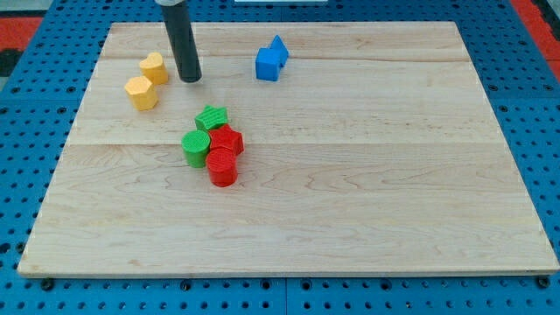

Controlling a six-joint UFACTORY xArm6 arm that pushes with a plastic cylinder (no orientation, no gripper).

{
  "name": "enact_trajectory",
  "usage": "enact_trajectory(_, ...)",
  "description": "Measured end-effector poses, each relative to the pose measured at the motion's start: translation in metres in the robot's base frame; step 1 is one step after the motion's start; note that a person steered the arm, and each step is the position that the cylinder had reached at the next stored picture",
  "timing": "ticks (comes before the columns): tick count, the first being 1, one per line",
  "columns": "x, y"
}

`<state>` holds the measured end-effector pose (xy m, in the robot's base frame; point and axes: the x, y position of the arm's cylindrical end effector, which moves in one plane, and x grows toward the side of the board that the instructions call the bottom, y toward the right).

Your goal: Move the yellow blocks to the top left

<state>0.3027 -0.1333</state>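
two blocks [147, 80] lie just left of my tip [191, 79].

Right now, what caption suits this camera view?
My tip beside two yellow blocks at the board's top left.

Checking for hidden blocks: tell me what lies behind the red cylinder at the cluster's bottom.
Behind the red cylinder sits a second red block, touching it; its lower part is covered. The green cylinder and green star block flank it. Nothing else shows.

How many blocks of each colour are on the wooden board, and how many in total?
Yellow blocks: 2
Blue blocks: 2
Green blocks: 2
Red blocks: 2
Total: 8
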Motion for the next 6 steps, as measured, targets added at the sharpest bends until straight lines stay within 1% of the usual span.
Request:
enact_trajectory(1, -0.020, -0.046)
enact_trajectory(2, -0.001, 0.027)
enact_trajectory(3, 0.052, 0.021)
enact_trajectory(4, 0.063, -0.035)
enact_trajectory(5, 0.073, -0.063)
enact_trajectory(6, 0.095, -0.066)
